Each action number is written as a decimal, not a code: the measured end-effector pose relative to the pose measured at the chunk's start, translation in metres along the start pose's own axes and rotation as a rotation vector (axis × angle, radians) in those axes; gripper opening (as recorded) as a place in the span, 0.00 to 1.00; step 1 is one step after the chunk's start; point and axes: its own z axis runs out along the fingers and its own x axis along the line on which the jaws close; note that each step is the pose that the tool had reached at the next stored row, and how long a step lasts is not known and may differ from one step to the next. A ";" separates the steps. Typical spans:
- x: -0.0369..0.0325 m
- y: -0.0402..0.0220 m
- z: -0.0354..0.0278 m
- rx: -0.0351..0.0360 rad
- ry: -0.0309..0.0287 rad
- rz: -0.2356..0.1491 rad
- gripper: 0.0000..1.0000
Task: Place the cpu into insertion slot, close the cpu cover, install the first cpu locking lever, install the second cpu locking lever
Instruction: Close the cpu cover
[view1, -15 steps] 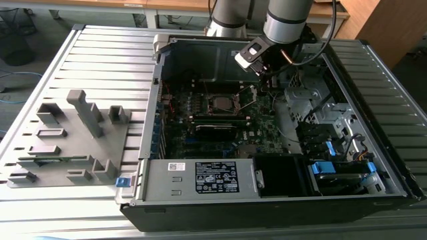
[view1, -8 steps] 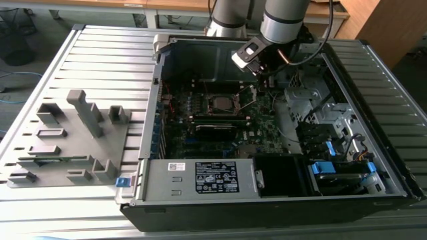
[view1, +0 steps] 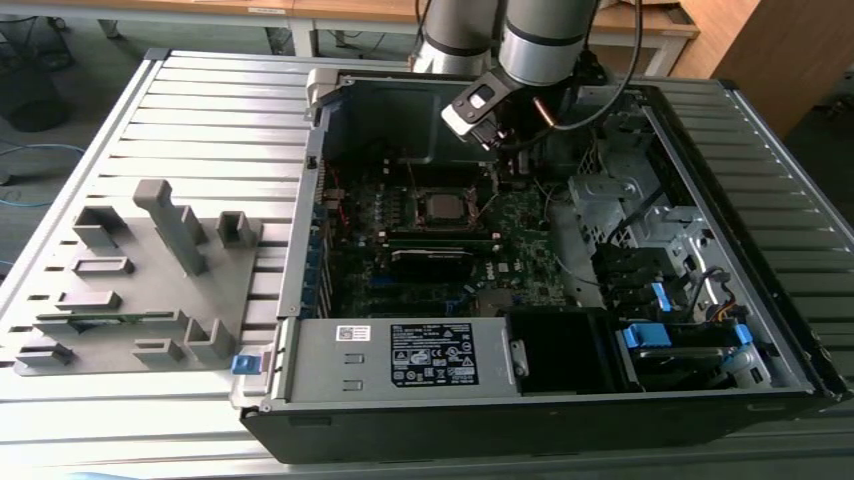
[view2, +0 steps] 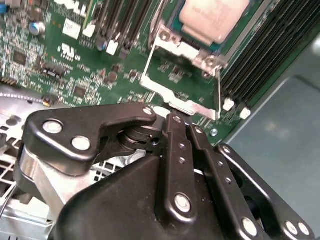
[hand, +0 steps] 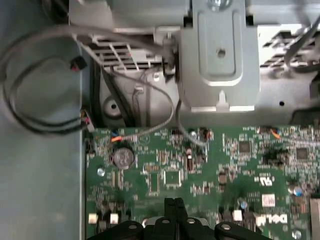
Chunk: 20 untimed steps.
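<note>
The cpu (view1: 441, 205) (view2: 215, 17), a silvery square chip, lies in the insertion slot (view1: 469, 208) on the green board inside the open computer case. The cpu cover (view2: 192, 107), a thin silvery frame with a square window, stands raised beside the slot, and green board shows through the window. My gripper (view2: 181, 122) (hand: 174, 204) (view1: 503, 165) is shut, its black fingers (view2: 175, 150) pressed together. The fingertips touch the free edge of the raised cover. In the exterior view the gripper hangs just behind the slot, toward the case's back wall.
Long black memory slots (view2: 270, 55) run beside the socket. A metal bracket (hand: 220, 55) and loose grey cables (hand: 45, 75) sit past the board's edge. A power supply (view1: 400, 355) and drive bays (view1: 654, 335) fill the case front. A grey parts fixture (view1: 134, 270) stands at the exterior view's left.
</note>
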 end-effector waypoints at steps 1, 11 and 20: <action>-0.0001 -0.0026 -0.0001 0.0000 0.0000 0.000 0.11; -0.0009 -0.0279 -0.0010 0.0000 0.0001 0.000 0.11; -0.0018 -0.0515 -0.0020 0.0000 0.0000 0.000 0.11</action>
